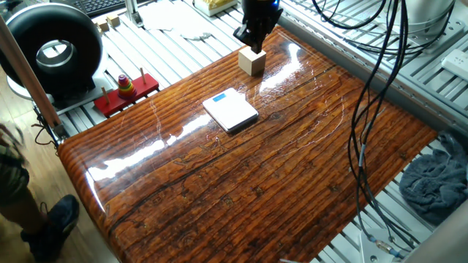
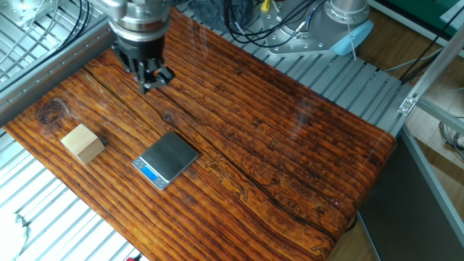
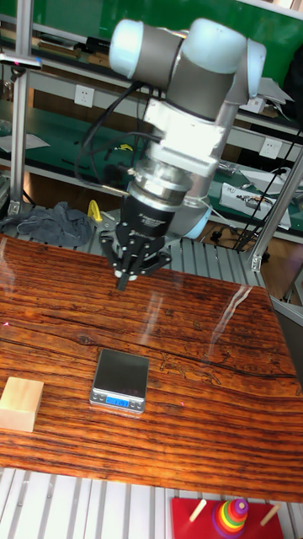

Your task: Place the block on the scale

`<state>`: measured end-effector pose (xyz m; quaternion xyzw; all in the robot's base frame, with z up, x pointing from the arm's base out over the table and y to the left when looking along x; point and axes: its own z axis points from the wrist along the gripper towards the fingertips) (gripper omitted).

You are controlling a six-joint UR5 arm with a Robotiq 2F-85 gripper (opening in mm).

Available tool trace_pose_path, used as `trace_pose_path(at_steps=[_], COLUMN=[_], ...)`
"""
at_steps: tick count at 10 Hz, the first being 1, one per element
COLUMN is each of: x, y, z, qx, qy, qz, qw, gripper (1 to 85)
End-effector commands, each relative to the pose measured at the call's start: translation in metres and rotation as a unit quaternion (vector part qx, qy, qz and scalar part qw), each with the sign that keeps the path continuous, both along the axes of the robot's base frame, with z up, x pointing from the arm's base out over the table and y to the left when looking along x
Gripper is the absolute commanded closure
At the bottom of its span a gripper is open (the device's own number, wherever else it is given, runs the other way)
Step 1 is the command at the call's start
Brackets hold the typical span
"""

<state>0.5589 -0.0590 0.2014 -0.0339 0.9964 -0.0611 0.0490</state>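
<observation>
One block (image 2: pixel 83 143), one scale (image 2: pixel 167 159) and one gripper (image 2: pixel 151 73) are counted. One ring stacker (image 1: pixel 126 89) is seen

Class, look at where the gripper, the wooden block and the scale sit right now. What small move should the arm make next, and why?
Probably travel sideways until the gripper is above the block. The block rests on the table beside the scale, untouched. The gripper holds nothing and hangs well away from the block, so it must line up before lowering to grasp.
</observation>
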Motion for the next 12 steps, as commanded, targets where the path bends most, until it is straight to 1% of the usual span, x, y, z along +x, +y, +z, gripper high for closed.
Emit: trace_pose_path(at_steps=[1, 3, 5, 6, 7, 8, 9, 12], x=[0.002, 0.01, 0.022, 0.027, 0.029, 0.036, 0.042, 0.056], y=[-0.036, -0.056, -0.079, -0.086, -0.089, -0.093, -0.096, -0.095], z=[-0.016, -0.011, -0.006, -0.006, -0.007, -0.011, -0.015, -0.03], qx=[0.012, 0.02, 0.031, 0.045, 0.047, 0.041, 0.037, 0.04], qy=[0.011, 0.024, 0.034, 0.039, 0.04, 0.033, 0.031, 0.026], qz=[0.019, 0.034, 0.053, 0.051, 0.048, 0.048, 0.049, 0.044], qw=[0.9997, 0.9989, 0.9976, 0.9969, 0.9969, 0.9974, 0.9976, 0.9979], gripper=[84.7, 84.7, 84.7, 84.7, 84.7, 84.7, 84.0, 82.3])
